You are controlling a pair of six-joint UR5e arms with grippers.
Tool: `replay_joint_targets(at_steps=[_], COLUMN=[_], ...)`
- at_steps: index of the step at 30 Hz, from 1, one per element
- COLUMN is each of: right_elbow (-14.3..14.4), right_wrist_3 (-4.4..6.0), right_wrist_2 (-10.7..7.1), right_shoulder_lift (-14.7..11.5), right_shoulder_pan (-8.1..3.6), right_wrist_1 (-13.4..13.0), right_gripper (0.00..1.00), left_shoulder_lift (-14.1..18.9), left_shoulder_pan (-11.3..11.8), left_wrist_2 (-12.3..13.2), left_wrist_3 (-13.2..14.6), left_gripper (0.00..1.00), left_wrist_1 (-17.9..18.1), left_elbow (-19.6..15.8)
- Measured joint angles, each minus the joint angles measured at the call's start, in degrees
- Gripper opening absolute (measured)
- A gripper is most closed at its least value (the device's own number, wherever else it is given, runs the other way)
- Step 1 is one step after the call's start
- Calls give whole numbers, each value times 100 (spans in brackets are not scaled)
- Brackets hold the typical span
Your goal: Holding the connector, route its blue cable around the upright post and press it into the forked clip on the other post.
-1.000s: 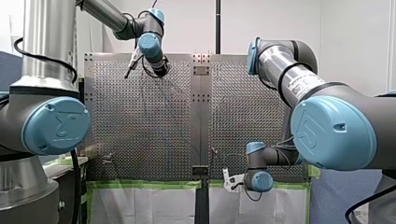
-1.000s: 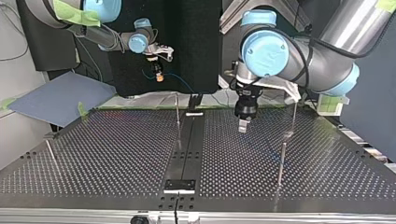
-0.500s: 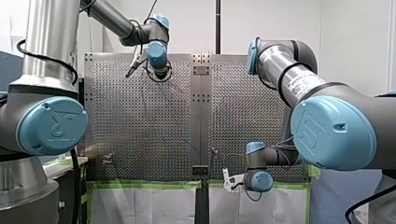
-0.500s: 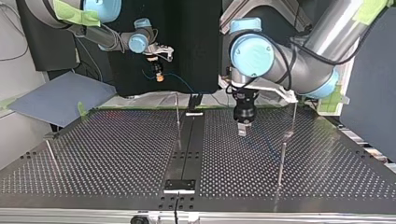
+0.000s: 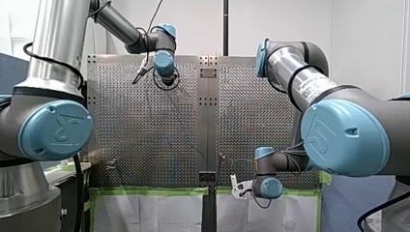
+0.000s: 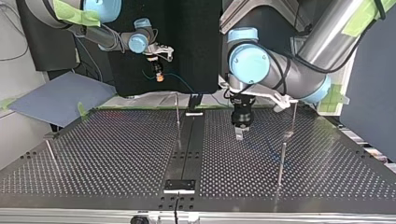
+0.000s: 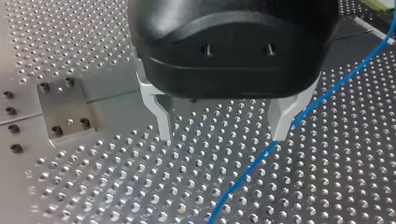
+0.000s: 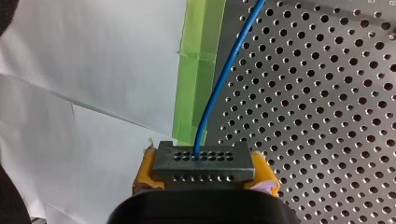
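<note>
At the top view's left, my right gripper (image 6: 158,70) clamps its yellow pads (image 8: 144,175) on the connector (image 8: 204,163), and the blue cable (image 8: 224,74) trails out over the perforated table (image 6: 116,154). Best to hold that steady and lightly taut. Past the middle post (image 6: 177,119), my left gripper (image 7: 222,136) hangs spread and empty, the cable just beside one fingertip, so it wants centring over the line before it closes. Against a second ago, the left gripper sits lower and nearer the middle post, and the right has not budged.
</note>
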Motion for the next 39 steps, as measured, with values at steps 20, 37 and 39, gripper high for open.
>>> replay_joint_targets(at_steps=[20,37,39], right_elbow=[-1,-1,-1], right_wrist_3=[-9,13,15], right_wrist_2=[0,2,3], right_shoulder_lift=[0,0,0], right_shoulder_pan=[12,18,20], right_wrist_1=[8,22,13], right_gripper=[0,0,0], left_shoulder_lift=[-149,-966,-1069], left_shoulder_pan=[565,359,338], left_wrist_2=[558,312,285], left_wrist_3=[-89,24,31], left_gripper=[100,100,100], left_wrist_1=[192,65,64], left_elbow=[173,182,182])
